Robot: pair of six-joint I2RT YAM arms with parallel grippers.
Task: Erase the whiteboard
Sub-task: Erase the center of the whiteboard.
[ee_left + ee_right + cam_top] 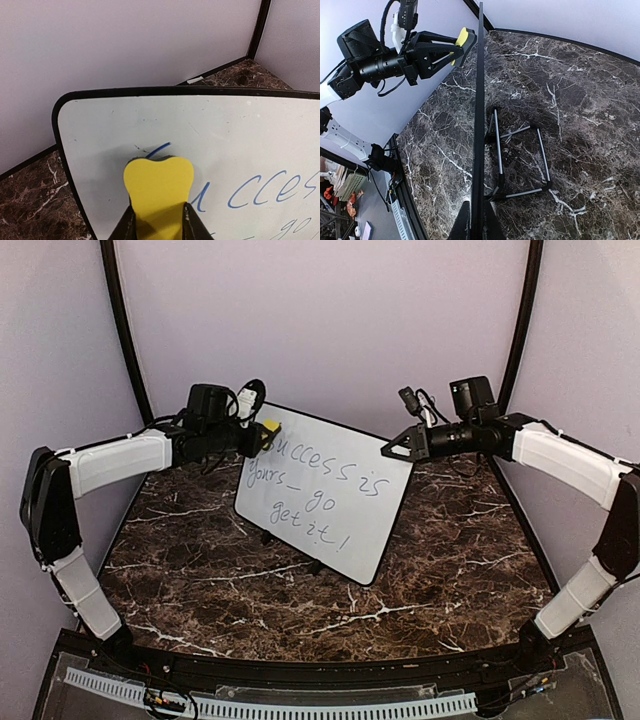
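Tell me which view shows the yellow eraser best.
Left wrist: the eraser fills the foreground, held by the left pincer against the whiteboard. The top view shows a tiny yellow speck; the right wrist view shows only its thin edge, side-on.

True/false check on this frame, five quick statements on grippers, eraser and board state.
1. The left gripper holds a yellow eraser against the whiteboard. True.
2. The whiteboard is wiped clean. False: blue handwriting covers most of it.
3. The right gripper hangs open, clear of the board. False: it is shut on the board's right edge.
4. The eraser sits at the board's bottom right corner. False: it is near the top left corner, over the first letter.
5. The board stands propped on a wire stand on the dark marble table. True.
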